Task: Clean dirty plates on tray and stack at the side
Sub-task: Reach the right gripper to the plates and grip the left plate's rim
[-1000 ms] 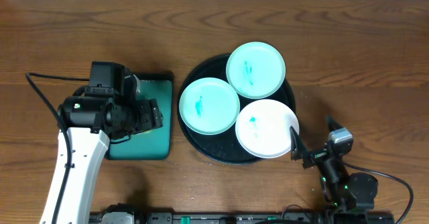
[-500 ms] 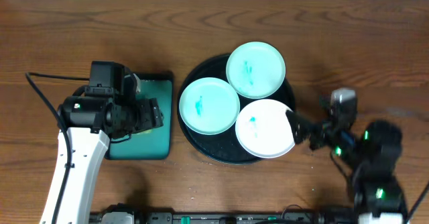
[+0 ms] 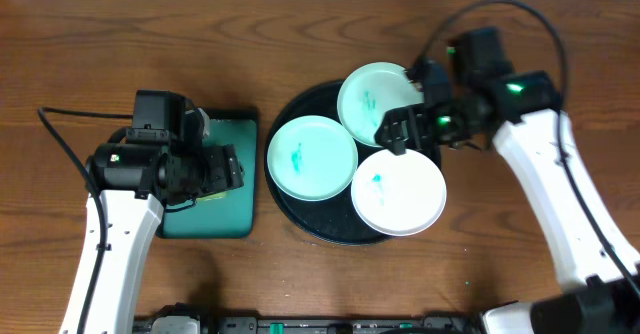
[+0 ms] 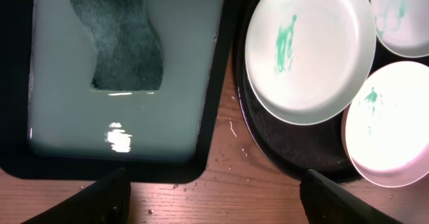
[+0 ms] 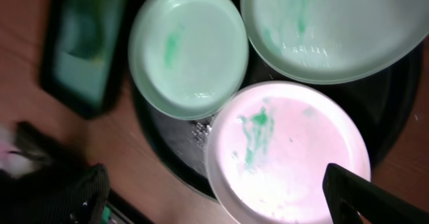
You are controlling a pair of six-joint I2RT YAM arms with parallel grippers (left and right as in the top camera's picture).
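Note:
The black tray holds three plates: a mint plate at the back, a mint plate at the left and a white plate at the front right. Each has a teal smear. My right gripper is open and empty above the tray, between the back mint plate and the white plate. In the right wrist view the white plate lies below my open right gripper. My left gripper is open and empty over the teal tray, apart from the plates.
A rectangular teal tray sits left of the black tray, with a dark green sponge lying in shallow liquid. The teal tray lies under my left gripper. Small drops lie on the wood by the black tray.
My right arm has swung from the table's front right corner up and over the black tray. The left arm and the plates have not moved.

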